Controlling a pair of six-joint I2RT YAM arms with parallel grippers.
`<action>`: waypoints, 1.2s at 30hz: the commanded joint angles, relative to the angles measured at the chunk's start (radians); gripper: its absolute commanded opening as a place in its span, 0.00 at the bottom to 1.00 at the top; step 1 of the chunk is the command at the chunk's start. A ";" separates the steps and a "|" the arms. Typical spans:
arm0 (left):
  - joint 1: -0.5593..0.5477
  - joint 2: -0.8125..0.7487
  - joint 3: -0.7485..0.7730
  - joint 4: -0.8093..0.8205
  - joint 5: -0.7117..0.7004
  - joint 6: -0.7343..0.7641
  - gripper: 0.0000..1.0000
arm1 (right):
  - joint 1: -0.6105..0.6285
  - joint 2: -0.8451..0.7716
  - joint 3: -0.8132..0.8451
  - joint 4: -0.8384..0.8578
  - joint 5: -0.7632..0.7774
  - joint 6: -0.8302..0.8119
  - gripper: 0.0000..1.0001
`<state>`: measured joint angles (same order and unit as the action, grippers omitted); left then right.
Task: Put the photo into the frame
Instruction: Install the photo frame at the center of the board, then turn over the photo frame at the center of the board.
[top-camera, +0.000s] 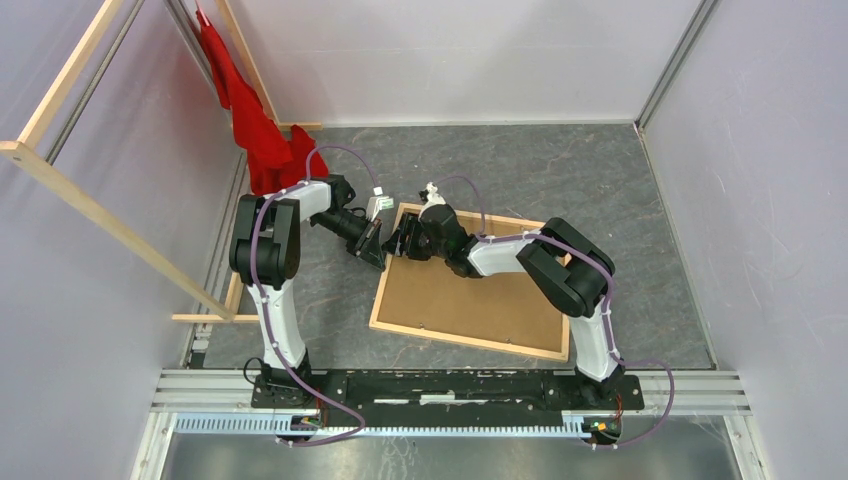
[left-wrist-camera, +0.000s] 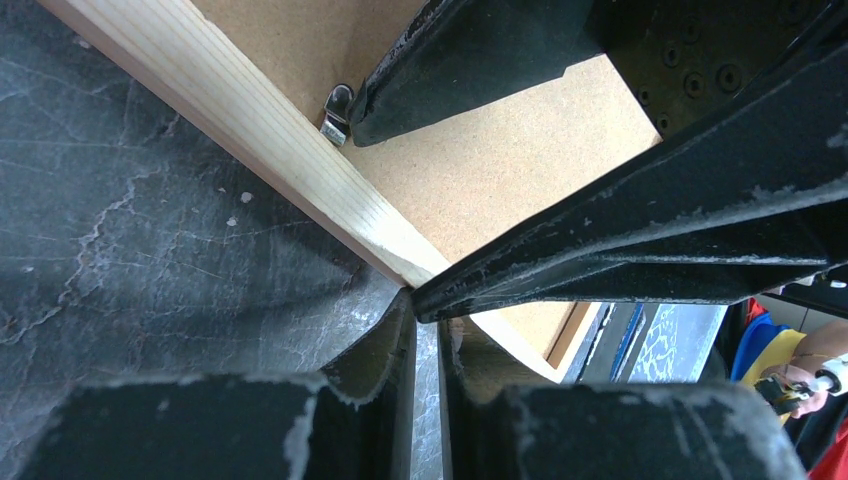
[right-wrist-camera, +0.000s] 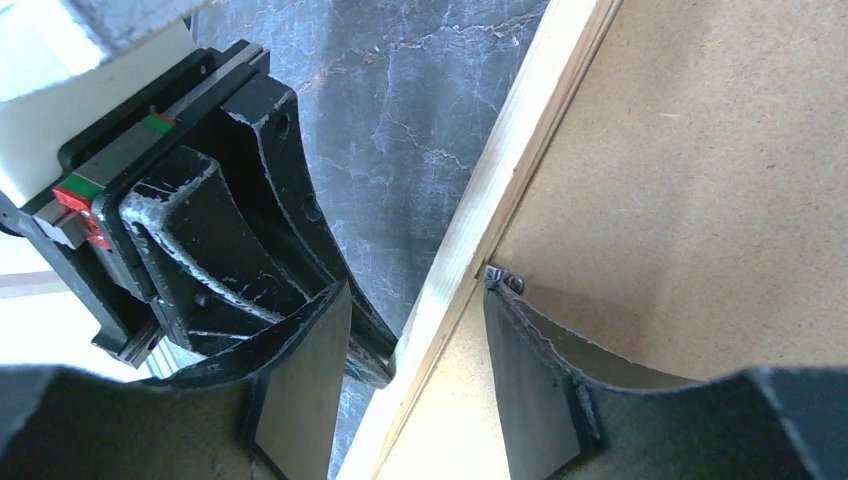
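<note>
Your frame (top-camera: 465, 340) lies back-up on the counter (top-camera: 560, 180); your right hand (right-wrist-camera: 415, 292) straddles its left rail, fingers apart, while your left hand (left-wrist-camera: 425, 318) sits against that rail's outer side, fingers almost together

Frame (top-camera: 467, 340): flat, brown board (top-camera: 470, 295) inside
Left gripper (top-camera: 377, 249): at frame's left rail
Right gripper (top-camera: 401, 243): same rail

Dark grey marbled table (top-camera: 520, 165), light-wood frame (top-camera: 460, 338) lying flat, hardboard panel (top-camera: 470, 295) upward
</note>
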<state>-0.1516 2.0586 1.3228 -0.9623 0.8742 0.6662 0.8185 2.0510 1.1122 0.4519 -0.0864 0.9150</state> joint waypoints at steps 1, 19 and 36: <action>-0.008 0.007 -0.001 0.046 -0.017 0.008 0.17 | 0.005 0.013 0.001 -0.014 0.025 -0.033 0.59; 0.058 -0.239 0.045 -0.173 -0.079 0.159 0.68 | 0.143 -0.766 -0.470 -0.465 -0.036 -0.826 0.80; 0.049 -0.532 -0.244 -0.185 -0.159 0.327 0.81 | 0.369 -0.799 -0.542 -0.576 0.224 -0.879 0.67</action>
<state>-0.0940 1.5745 1.1088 -1.1484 0.7277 0.9169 1.1633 1.2507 0.5518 -0.1265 0.0578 0.0578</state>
